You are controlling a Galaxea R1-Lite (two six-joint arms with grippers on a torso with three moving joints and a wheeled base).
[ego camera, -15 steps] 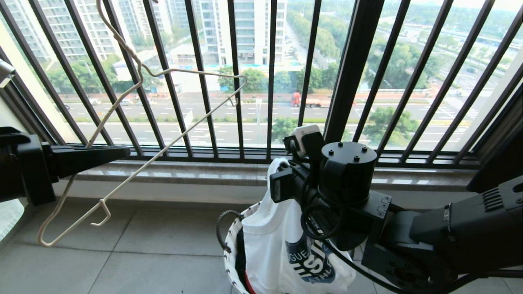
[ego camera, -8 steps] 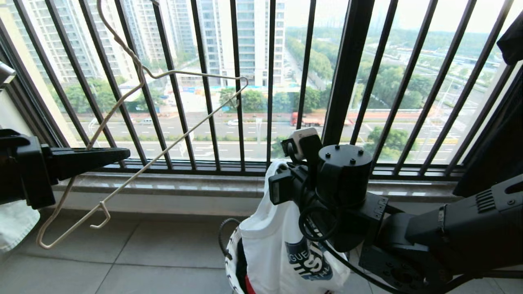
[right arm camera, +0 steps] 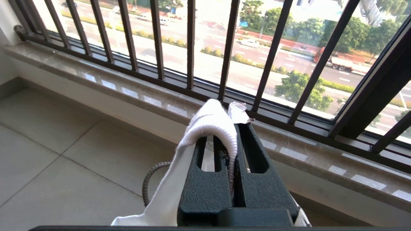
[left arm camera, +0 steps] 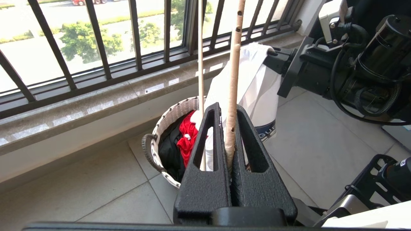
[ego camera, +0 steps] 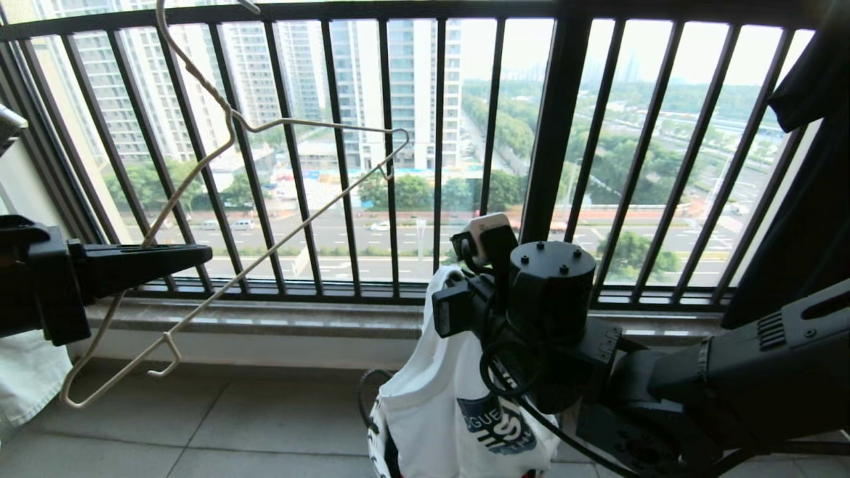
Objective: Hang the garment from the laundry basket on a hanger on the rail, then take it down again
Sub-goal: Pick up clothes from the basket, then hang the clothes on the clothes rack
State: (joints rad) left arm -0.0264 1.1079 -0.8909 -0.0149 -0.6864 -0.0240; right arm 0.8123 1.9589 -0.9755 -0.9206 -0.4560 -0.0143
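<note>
My left gripper (ego camera: 202, 252) is shut on the thin cream-white hanger (ego camera: 229, 119), which tilts in front of the window bars; in the left wrist view its jaws (left arm camera: 226, 109) pinch the wrapped wire (left arm camera: 231, 80). My right gripper (right arm camera: 232, 128) is shut on the ribbed collar of the garment (right arm camera: 205, 125). The white T-shirt (ego camera: 431, 411) hangs from it with its dark blue emblem (ego camera: 498, 425) showing, and its lower part is still in the laundry basket (left arm camera: 167, 112). The rail is out of view.
Black window railing (ego camera: 558, 153) over a stone sill (ego camera: 299, 318) closes the far side. A black garment (ego camera: 810, 166) hangs at the right and pale cloth (ego camera: 26, 378) at the lower left. Red and black clothes (left arm camera: 188, 138) lie in the basket.
The whole view has shifted: window, sill and basket have slid down the picture. The T-shirt has not come further up out of the basket. Both grips are unchanged.
</note>
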